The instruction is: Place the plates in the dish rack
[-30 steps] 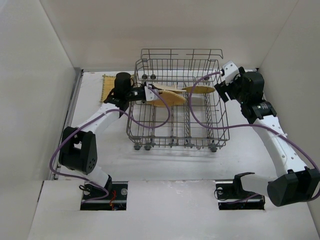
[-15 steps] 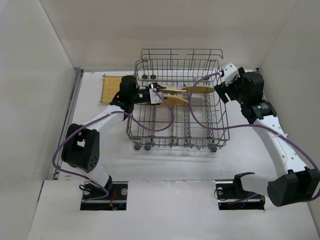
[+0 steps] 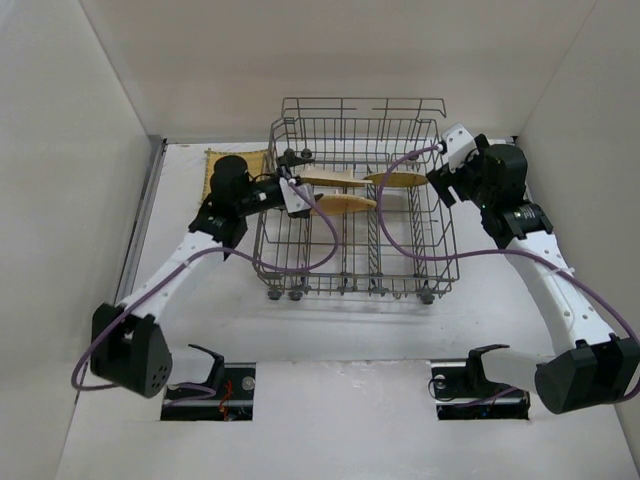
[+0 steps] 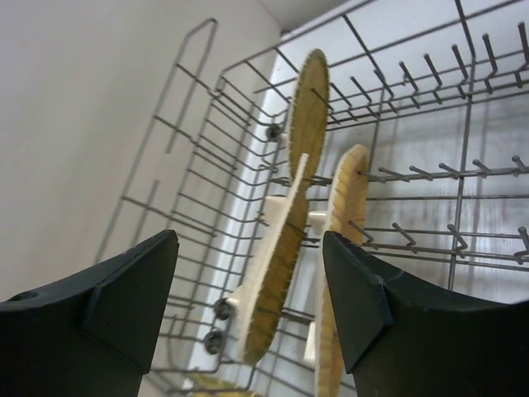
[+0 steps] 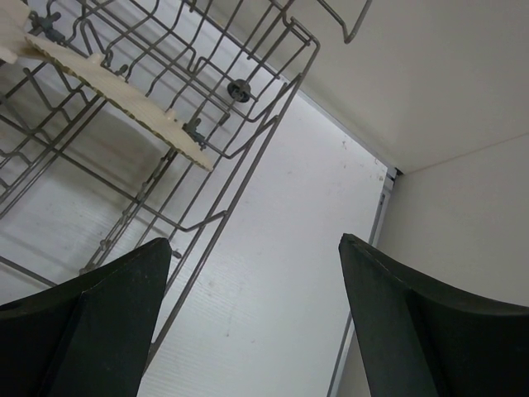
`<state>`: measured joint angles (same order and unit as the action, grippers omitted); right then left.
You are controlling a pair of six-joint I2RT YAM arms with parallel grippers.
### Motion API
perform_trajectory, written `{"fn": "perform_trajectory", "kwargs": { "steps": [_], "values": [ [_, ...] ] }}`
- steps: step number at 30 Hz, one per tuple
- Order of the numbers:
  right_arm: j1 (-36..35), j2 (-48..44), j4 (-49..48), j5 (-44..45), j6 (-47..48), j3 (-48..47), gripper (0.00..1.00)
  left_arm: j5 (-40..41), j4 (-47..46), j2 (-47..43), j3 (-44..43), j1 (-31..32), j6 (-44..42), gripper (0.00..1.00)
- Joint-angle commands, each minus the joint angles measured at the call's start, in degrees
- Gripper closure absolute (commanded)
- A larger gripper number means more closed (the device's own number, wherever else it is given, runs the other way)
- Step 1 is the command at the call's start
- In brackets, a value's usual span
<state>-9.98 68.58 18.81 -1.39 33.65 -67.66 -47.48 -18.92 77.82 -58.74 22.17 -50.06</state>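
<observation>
The dish rack [image 3: 350, 255], a grey wire basket, stands mid-table. Three plates stand edge-on among its tines: one at the left [image 3: 345, 203], one behind it [image 3: 328, 180], one to the right [image 3: 400, 180]. A ribbed yellow mat [image 3: 252, 160] lies flat on the table left of the rack, half hidden by my left arm. My left gripper [image 3: 294, 190] sits at the rack's left wall, open and empty; its view shows the nearest plate [image 4: 277, 265] just ahead of the left gripper [image 4: 250, 241]. My right gripper [image 3: 440, 178] hovers open at the rack's right side, and in the right wrist view that gripper [image 5: 252, 244] holds nothing.
White walls close in the table on three sides. The rack's taller back rail [image 3: 365, 103] rises at the far side. A metal strip [image 3: 140, 230] runs along the table's left edge. Purple cables loop from both arms over the rack.
My left gripper has opened and let go of the plate, which now stands in the rack. The left arm has risen a little. The right arm has stayed put.
</observation>
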Motion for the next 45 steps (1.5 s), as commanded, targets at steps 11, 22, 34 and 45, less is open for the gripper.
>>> {"fn": "perform_trajectory", "kwargs": {
  "steps": [11, 22, 34, 45],
  "values": [
    [-4.8, -4.2, -8.7, -1.8, -2.4, 2.9, 0.11, 40.0, 22.6, -15.9, -14.6, 3.5, 10.4, 0.05],
    [-5.9, -4.8, -6.2, -1.6, -2.6, -0.8, 0.11, 37.4, 33.6, -13.8, -15.1, -23.8, 41.5, 0.01],
    [-6.9, -5.5, -1.3, 0.8, -1.6, -4.0, 0.12, 4.9, 28.1, 1.4, -8.0, -47.5, 70.1, 0.18],
    [-5.5, -4.2, 0.4, 1.0, -3.0, -2.6, 0.11, -0.2, 21.4, 15.4, -4.2, -50.8, 75.5, 0.0]
  ]
}}
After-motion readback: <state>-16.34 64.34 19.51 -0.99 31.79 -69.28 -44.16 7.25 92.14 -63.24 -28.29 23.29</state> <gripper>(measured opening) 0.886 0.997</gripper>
